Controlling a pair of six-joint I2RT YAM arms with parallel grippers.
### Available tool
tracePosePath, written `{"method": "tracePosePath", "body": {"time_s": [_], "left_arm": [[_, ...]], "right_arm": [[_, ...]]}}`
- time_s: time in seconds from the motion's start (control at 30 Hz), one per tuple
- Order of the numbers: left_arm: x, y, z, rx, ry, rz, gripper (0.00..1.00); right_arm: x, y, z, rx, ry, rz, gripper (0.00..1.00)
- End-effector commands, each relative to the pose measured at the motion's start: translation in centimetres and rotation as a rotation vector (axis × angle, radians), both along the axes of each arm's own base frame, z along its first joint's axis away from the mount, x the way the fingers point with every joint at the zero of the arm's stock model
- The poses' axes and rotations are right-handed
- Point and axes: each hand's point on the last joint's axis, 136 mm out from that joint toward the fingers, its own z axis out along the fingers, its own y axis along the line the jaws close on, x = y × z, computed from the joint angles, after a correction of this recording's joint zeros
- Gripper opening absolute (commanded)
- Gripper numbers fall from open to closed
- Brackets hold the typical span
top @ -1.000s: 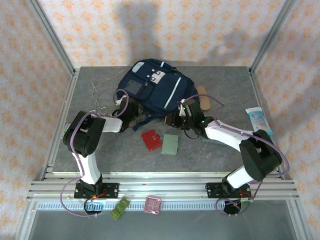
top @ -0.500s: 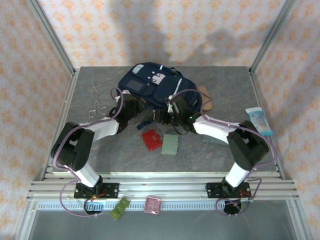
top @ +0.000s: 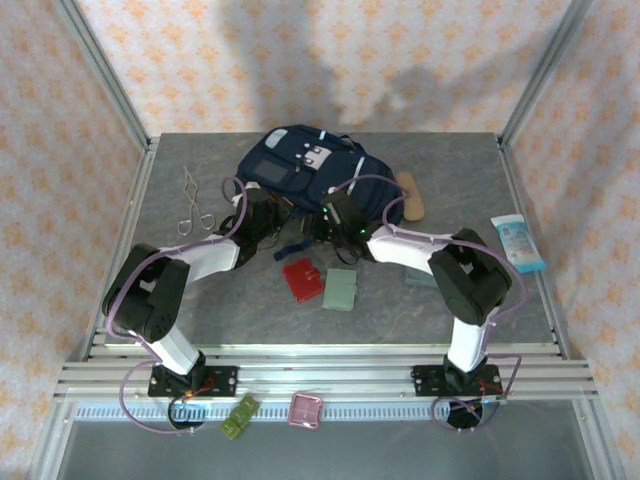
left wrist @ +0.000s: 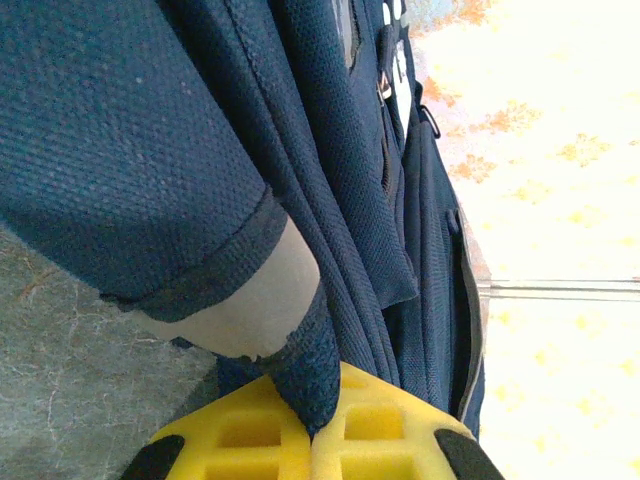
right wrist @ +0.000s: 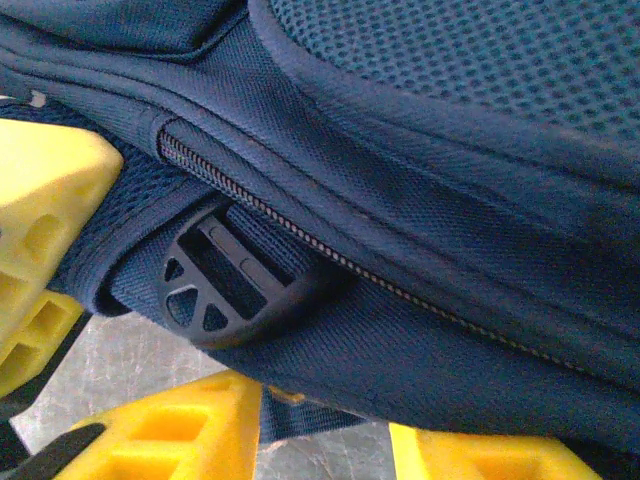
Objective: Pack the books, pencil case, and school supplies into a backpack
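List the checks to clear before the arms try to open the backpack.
1. Left gripper holding the backpack: ok, shut on a fold of its fabric.
2. Right gripper holding the backpack: not yet; fabric and a buckle lie between its fingers.
3. Zipper open: not ok, closed along the stretch in the right wrist view.
4. Red case and green case lying free: ok, side by side in front of the backpack.
5. Pencil case free: ok, beside the backpack.
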Motion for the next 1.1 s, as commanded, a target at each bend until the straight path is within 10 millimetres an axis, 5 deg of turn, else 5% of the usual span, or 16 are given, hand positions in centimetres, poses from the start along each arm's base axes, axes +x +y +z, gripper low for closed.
{"method": "tracePosePath", "body": {"time_s": [0.0,0.13,0.23,0.47,0.57,0.67,0.8,0.97,1.07], "left_arm": [[-0.2,-3.8,6.2,-0.132,-0.154,-0.117,0.00],[-0.4,-4.2,6.3,-0.153,-0.158,-0.128,0.00],[-0.5,-4.1,6.5,-0.157,-0.164,-0.128,0.00],[-0.2,-3.7,6.6,-0.154,-0.169,-0.116,0.00],[0.0,-3.3,6.7,-0.151,-0.175,-0.100,0.00],[0.1,-3.5,7.0,-0.159,-0.182,-0.109,0.00],[0.0,-4.1,7.7,-0.192,-0.189,-0.131,0.00],[-0.2,-4.2,7.8,-0.172,-0.190,-0.126,0.00],[-0.1,-3.5,7.6,-0.152,-0.188,-0.104,0.00]], "right_arm": [[2.8,0.4,1.3,-0.003,-0.064,-0.101,0.42],[4.1,0.1,0.2,-0.060,-0.050,-0.175,0.28],[4.6,-0.3,-0.6,-0.103,-0.036,-0.207,0.28],[4.3,-0.9,-1.1,-0.125,-0.030,-0.215,0.01],[3.9,-0.8,-1.0,-0.114,-0.021,-0.199,0.00],[3.5,-0.6,-0.8,-0.088,-0.025,-0.185,0.19],[3.9,0.3,-0.4,-0.061,-0.021,-0.182,0.23],[4.8,0.1,-1.3,-0.110,0.000,-0.232,0.01],[4.5,-0.7,-1.5,-0.130,-0.004,-0.243,0.00]]}}
